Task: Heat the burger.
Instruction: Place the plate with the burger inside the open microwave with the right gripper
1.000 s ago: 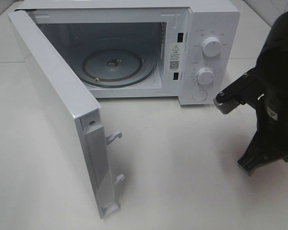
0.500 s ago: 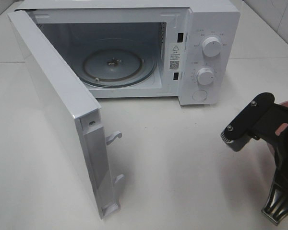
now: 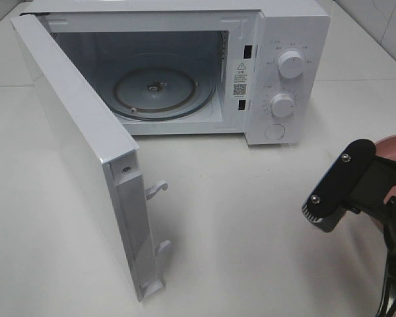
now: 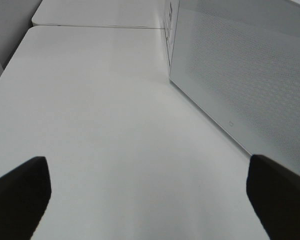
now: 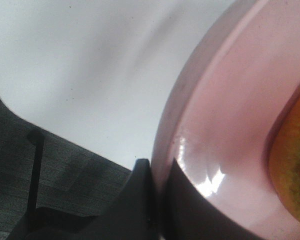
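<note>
Right fingers (image 5: 140,197) lower, on glossy plate (image 5: 215,125)

surface: white table (image 3: 251,218) | on it: white microwave (image 3: 254,39), door open

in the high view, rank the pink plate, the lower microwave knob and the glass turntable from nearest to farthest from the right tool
1. pink plate: at the right edge, its rim pinched in the right tool.
2. lower knob: on the microwave's control panel, right of the cavity.
3. glass turntable: inside the open cavity, farthest left.
</note>
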`<state>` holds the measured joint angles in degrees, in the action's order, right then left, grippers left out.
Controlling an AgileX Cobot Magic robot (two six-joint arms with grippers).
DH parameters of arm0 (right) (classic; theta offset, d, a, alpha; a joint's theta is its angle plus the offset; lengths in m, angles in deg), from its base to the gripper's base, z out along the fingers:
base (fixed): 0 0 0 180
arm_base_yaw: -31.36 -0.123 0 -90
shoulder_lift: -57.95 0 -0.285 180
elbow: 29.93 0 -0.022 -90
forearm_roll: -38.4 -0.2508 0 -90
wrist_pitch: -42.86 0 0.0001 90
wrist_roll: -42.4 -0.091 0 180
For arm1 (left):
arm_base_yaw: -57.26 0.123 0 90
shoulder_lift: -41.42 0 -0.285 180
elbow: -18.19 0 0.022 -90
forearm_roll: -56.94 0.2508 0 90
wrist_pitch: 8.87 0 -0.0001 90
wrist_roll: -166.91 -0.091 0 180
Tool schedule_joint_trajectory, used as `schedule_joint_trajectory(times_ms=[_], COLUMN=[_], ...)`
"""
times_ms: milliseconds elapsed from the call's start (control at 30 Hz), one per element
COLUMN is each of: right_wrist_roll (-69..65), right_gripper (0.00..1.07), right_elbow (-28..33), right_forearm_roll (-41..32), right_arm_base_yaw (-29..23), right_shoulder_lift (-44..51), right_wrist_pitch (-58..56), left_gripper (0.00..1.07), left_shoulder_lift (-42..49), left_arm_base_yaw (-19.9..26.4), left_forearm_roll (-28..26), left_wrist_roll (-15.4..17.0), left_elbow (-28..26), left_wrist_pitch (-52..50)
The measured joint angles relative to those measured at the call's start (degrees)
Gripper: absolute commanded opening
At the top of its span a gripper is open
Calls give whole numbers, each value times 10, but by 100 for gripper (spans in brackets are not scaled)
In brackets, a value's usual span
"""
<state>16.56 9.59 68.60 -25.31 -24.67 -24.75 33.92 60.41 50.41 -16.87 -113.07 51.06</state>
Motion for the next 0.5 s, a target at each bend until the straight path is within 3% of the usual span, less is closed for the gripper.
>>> schedule_joint_trajectory(times_ms=[500], right_wrist_roll=[94], right_gripper=[0], right_elbow=[1], right_forearm_roll=[28], right_arm_base_yaw=[0], right_shoulder_lift=[0], right_wrist_pitch=[37], left_gripper=[100], left_shoulder_lift=[0], left_arm_base_yaw=[0], left_forearm_roll=[0], left_wrist_roll=[0], left_elbow=[0], left_wrist_pitch=[0])
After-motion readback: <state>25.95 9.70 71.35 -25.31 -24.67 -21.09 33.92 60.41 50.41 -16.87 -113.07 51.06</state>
